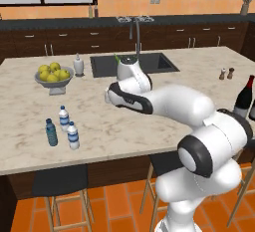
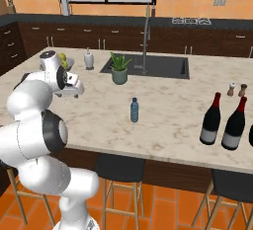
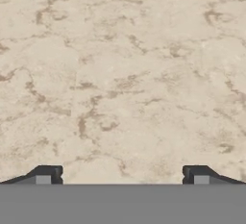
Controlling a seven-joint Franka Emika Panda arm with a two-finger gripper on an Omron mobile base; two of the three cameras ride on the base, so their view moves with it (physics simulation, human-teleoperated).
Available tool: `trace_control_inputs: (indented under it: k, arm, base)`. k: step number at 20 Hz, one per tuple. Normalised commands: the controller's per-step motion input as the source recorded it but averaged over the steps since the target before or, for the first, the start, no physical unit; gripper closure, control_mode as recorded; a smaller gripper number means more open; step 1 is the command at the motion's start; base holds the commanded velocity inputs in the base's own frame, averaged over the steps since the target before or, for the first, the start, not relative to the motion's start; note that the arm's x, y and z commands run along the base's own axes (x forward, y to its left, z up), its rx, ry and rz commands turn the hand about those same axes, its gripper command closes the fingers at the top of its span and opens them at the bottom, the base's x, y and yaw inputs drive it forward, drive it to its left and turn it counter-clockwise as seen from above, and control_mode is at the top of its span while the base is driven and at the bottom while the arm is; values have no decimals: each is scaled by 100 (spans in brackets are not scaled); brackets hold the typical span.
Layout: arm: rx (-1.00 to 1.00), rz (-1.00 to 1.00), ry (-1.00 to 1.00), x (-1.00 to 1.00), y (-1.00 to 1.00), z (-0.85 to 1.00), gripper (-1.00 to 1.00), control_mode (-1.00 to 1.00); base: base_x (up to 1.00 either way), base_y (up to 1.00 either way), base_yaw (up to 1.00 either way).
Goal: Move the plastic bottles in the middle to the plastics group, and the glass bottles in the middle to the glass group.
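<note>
The tool (image 3: 122, 175) hangs wide open and empty over bare marble counter (image 3: 125, 74).

bottle labels blank, no readable text anywhere

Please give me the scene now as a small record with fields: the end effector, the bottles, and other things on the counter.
end effector: open, nothing between its tips, looking at bare counter
plastics group: three water bottles at the counter's left front
middle bottle: one blue-tinted bottle, upright, alone
glass group: three dark wine bottles at the right, upright
fruit bowl: left, behind the plastics group
plant: beside the sink
shakers: behind the wine bottles
</note>
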Motion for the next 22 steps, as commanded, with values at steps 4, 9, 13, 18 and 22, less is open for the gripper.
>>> trace_control_inputs:
  k: [4,9,13,18,22]
  arm:
    - [0,0,0,-5,-94,26,-100,-100]
    - [0,0,0,-7,-90,30,-100,-100]
    - [-3,0,0,-7,-81,28,-100,-100]
    - [0,0,0,-1,-84,10,-100,-100]
    - [-4,0,0,5,-75,-1,-100,-100]
  base:
    - [0,0,0]
    - [0,0,0]
    - [0,0,0]
    - [0,0,0]
    - [0,0,0]
